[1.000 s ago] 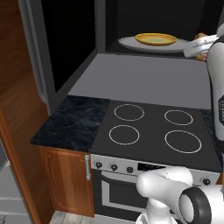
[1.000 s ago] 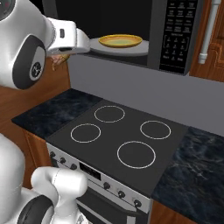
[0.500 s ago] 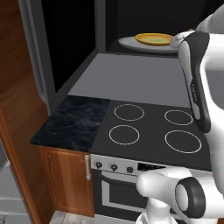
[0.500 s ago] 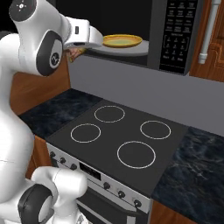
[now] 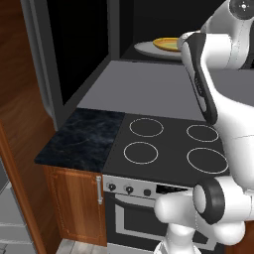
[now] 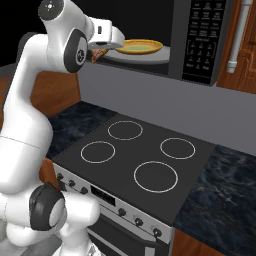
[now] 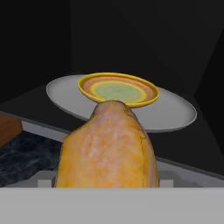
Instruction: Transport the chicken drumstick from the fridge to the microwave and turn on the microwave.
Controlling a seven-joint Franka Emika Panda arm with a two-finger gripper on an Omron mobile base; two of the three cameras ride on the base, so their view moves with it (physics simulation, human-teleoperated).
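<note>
The microwave [image 6: 202,40] stands open above the stove, its dark glass door [image 5: 79,54] swung out to the left. Inside, a flat yellow plate [image 6: 137,47] rests on the grey turntable [image 6: 150,57]. My gripper [image 6: 100,51] is level with the opening's left front edge and is shut on the chicken drumstick [image 6: 98,55]. In the hand view the yellow-orange drumstick [image 7: 107,148] hides my fingertips, and its tip points at the plate [image 7: 118,89] on the turntable [image 7: 175,113] just ahead. Grey seamed panels [image 5: 10,218] at the lower left may belong to the fridge; I cannot tell.
Below the microwave lies a black stovetop [image 6: 137,152] with several rings, above an oven front with knobs [image 5: 129,189]. Dark marble counter [image 5: 79,139] flanks it on both sides. A wooden cabinet [image 5: 20,109] rises at the left, close beside the open door.
The arm has swung up and in toward the microwave opening. The gripper has carried the drumstick rightward, closer to the turntable and plate. The base has stayed put.
</note>
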